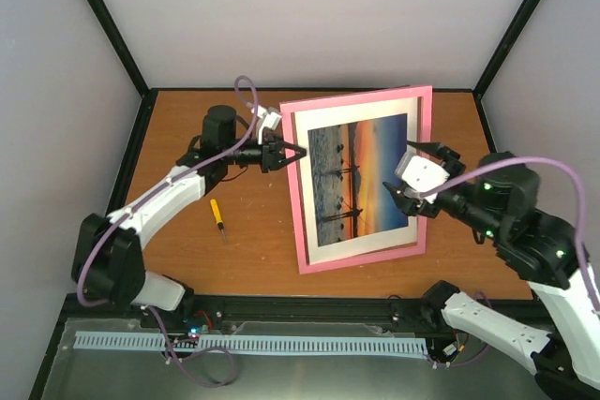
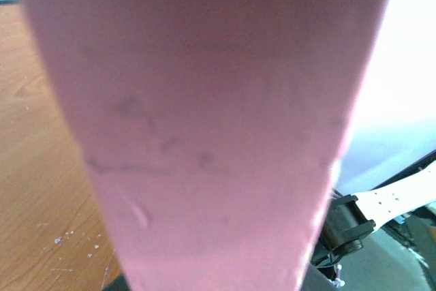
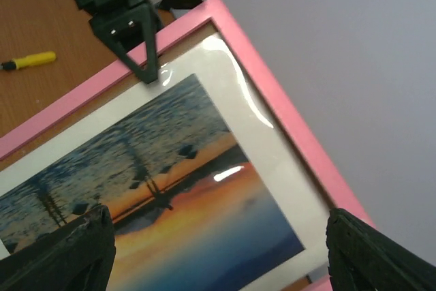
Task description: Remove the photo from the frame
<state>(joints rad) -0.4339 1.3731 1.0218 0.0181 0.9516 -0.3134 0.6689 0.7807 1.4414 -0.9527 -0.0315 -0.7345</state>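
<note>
Over on the brown wooden table (image 1: 244,241), the big rectangular pink-bordered frame (image 1: 361,98) is tipped up at an angle. The orange-and-blue sunset photo (image 1: 361,170) is sitting inside it behind a white mat. The left gripper (image 1: 292,153) is pinched onto the frame's left edge. The right gripper (image 1: 405,173) hangs spread wide at the frame's right side, holding nothing. A small yellow-handled screwdriver (image 1: 217,214) lies by the left arm.
</note>
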